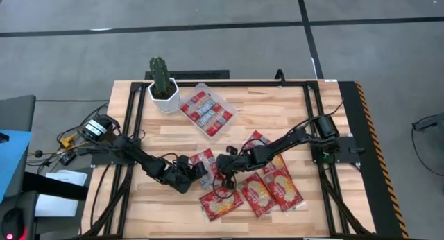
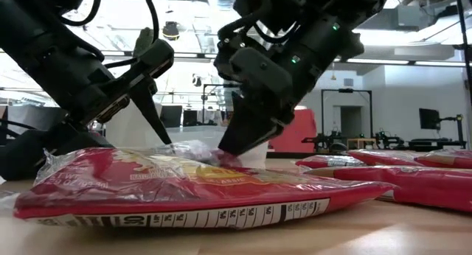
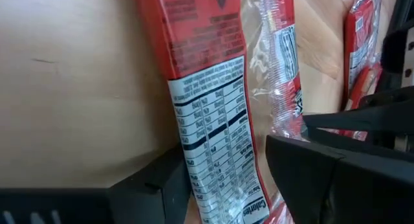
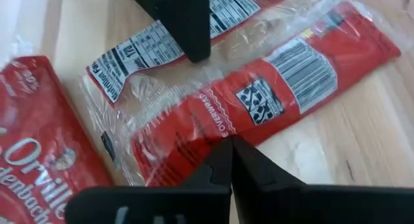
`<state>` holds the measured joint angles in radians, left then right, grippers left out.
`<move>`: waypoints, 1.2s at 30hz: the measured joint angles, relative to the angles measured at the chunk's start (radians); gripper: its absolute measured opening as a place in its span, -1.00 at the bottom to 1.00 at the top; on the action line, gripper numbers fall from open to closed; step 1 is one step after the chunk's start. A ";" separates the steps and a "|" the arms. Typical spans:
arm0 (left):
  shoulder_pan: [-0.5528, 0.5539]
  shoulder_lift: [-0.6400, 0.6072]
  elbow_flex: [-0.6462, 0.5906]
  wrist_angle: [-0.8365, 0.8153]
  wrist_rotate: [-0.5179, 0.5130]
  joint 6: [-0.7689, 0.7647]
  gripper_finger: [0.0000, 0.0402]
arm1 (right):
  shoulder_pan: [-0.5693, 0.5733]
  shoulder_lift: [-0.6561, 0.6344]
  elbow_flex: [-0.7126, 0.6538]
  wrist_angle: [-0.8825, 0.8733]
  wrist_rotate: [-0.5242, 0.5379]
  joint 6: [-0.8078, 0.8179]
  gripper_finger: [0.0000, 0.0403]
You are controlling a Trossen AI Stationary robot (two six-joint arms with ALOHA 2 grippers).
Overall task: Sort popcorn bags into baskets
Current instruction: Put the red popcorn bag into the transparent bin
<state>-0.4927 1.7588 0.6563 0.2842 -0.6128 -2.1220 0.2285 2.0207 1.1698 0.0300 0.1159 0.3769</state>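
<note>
Both dark arms stretch low over the wooden table (image 1: 277,108) and meet at its middle front. The left gripper (image 1: 196,169) straddles a small shiny red popcorn packet (image 1: 206,161), fingers apart; the right gripper (image 1: 223,164) is pinched closed on the other edge of the same packet (image 4: 259,101)

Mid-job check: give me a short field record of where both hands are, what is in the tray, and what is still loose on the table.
left hand: low at the front centre, open, fingers either side of a small flat red popcorn packet
right hand: close beside it, fingers shut, tips down at the other edge of the same packet
clear plastic tray: at the back beside the white cactus pot, holding several small red packets
loose large red packets: four at the front, one more behind the right arm
</note>
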 joint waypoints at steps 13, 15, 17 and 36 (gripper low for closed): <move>0.000 -0.033 0.003 0.021 0.042 0.075 -0.96 | -0.010 -0.194 0.002 -0.162 0.002 -0.076 -0.92; 0.003 -0.056 0.001 0.020 0.038 0.135 -0.98 | -0.013 -0.264 0.002 -0.230 0.022 -0.100 -0.89; 0.007 -0.093 0.000 0.014 0.033 0.183 -0.99 | -0.021 -0.338 0.001 -0.285 0.051 -0.121 -0.87; 0.282 -0.577 0.141 -0.397 0.332 0.650 -1.00 | -0.134 -0.819 0.001 -0.627 0.331 -0.216 -0.87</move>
<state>-0.2104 1.1816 0.7969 -0.1133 -0.2808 -1.4725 0.0947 1.2022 1.1709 -0.5970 0.4473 0.1607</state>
